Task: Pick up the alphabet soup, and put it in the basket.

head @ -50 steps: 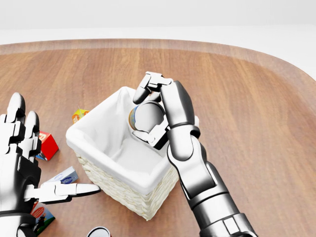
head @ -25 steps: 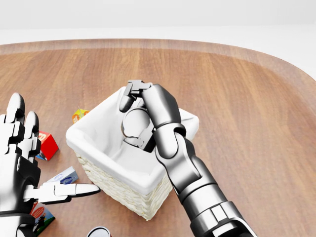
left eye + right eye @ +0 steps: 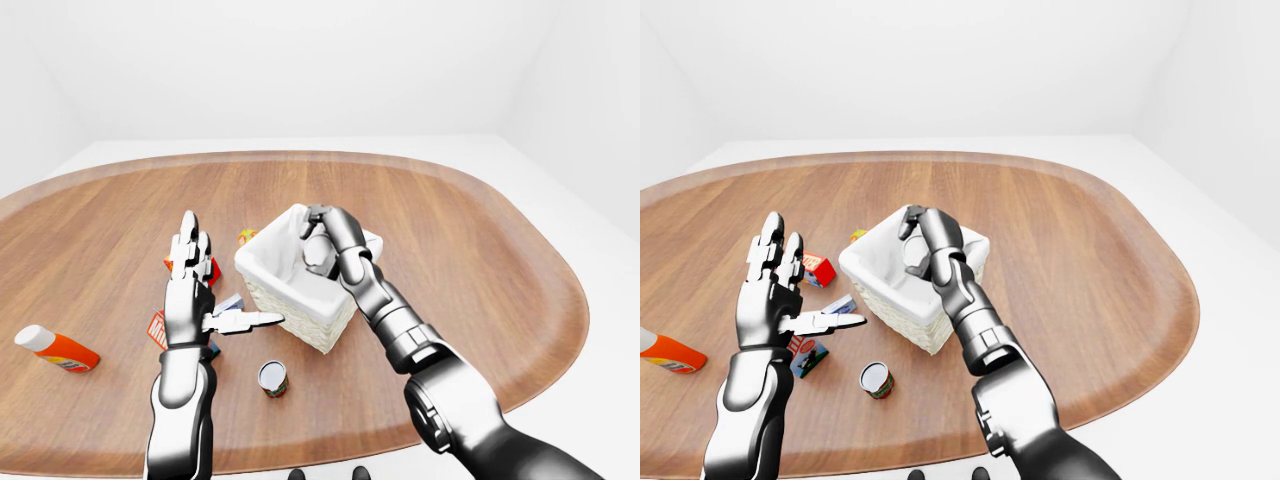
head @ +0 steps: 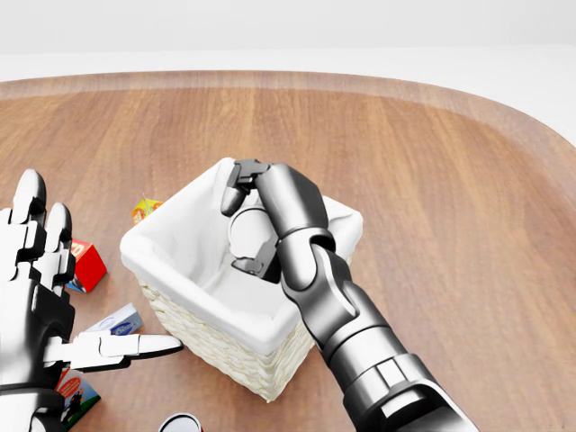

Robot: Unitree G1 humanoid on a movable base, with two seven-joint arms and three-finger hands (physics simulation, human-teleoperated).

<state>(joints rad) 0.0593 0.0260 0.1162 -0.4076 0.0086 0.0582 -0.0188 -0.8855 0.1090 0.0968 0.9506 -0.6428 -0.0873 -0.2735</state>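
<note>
From my remote station I record a rounded wooden desk (image 4: 432, 180) filling most of the head view, with a white-lined woven wicker basket (image 4: 180, 310) at the centre of that frame. My right hand (image 4: 252, 225) reaches in over the basket's right rim, its metallic fingers (image 4: 236, 187) curled round the cylindrical alphabet soup can (image 4: 250, 227), which sits inside the basket opening, held above the white liner and partly hidden by the hand; I cannot tell whether the can touches the liner. My left hand (image 4: 40, 297) stands at the left edge of the head view, fingers spread and empty, the thumb pointing toward the basket's lower left wall without touching it. Just beside that hand lie a small red box (image 4: 88, 265) at mid left and a pale blue-and-white carton (image 4: 115, 320) below it, with a small yellow-orange packet (image 4: 144, 210) near the basket's upper left corner. In the left-eye view a second can with a dark label and white top (image 3: 272, 378) stands on the desk below the basket, and an orange bottle with a white cap (image 3: 55, 348) lies on its side at the far left, well apart from everything else.
</note>
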